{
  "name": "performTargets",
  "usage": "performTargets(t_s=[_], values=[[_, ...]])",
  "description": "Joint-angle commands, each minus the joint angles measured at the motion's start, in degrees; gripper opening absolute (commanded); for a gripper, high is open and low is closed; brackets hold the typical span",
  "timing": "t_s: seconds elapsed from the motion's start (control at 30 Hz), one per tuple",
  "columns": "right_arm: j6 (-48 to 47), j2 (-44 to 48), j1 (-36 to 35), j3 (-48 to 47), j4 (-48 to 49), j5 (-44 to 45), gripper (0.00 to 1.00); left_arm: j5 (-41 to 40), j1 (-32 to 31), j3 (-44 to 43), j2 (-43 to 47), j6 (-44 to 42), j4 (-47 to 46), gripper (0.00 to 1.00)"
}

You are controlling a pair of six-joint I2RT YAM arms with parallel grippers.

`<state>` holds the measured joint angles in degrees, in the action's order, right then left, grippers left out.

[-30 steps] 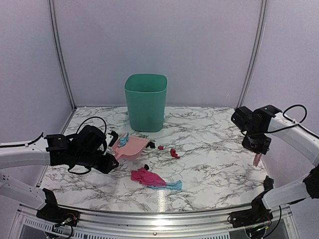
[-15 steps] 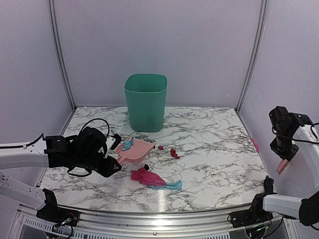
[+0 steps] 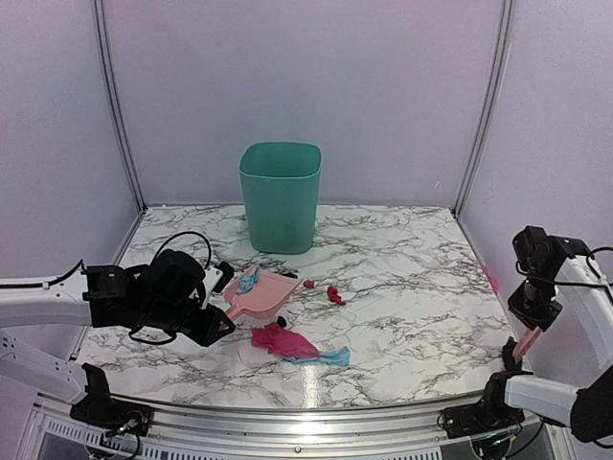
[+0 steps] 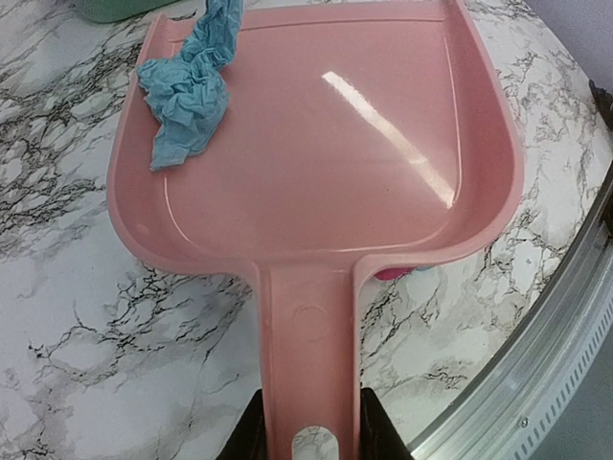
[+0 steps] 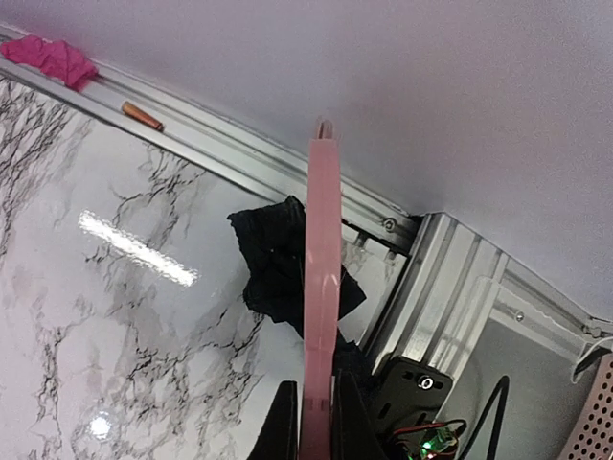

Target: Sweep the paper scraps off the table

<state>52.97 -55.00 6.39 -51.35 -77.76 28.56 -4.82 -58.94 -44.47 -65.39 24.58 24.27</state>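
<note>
My left gripper [image 3: 222, 318] is shut on the handle of the pink dustpan [image 3: 266, 293], which is held above the white marble table [image 3: 412, 287]. A light blue paper scrap [image 4: 189, 94] sits in the pan's far left corner. In front of the pan lie a magenta scrap [image 3: 279, 340] joined to a light blue one [image 3: 335, 356], and a small black bit [image 3: 281, 321]. Two red bits [image 3: 334, 294] lie to its right. My right gripper [image 5: 311, 422] is shut on the pink brush [image 5: 321, 278], held edge-on over a black scrap [image 5: 273, 264] at the table's front right corner.
A green bin [image 3: 280, 196] stands at the back centre. A magenta scrap [image 5: 53, 57] and a small copper-coloured stick [image 5: 142, 115] lie on the right edge rail. The metal front rail [image 3: 306, 422] curves just beyond the black scrap. Cables trail by the left arm.
My right arm has swung from over the table's right side out and down to the front right corner, brush in hand. The dustpan has shifted slightly right.
</note>
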Motion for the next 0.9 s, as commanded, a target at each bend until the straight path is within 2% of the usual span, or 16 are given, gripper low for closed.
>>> performTargets(t_s=[0.0,0.1,0.27,0.5,0.87], values=[[-2.63,0.34,0.42,1.57,6.06,-8.33,0.00,-2.19,-0.30,1.08,0.49,1.02,-1.33,0.00],[-3.56,-1.85,-1.28,3.77,10.41,-12.63,0.00,-2.43,-0.30,0.42,-0.42,0.98,-1.33,0.00],[-3.17,-6.15,-6.18,2.87,16.97,-14.98,0.00,-3.10,-0.30,0.72,0.18,1.62,-1.25,0.00],[-2.42,-13.31,-15.22,3.04,25.81,-20.08,0.00,-4.76,-0.30,0.98,1.00,3.87,0.95,0.00],[0.42,-28.66,-31.28,-6.98,29.30,-20.58,0.00,-7.46,-0.30,2.10,5.15,6.26,4.11,0.00]])
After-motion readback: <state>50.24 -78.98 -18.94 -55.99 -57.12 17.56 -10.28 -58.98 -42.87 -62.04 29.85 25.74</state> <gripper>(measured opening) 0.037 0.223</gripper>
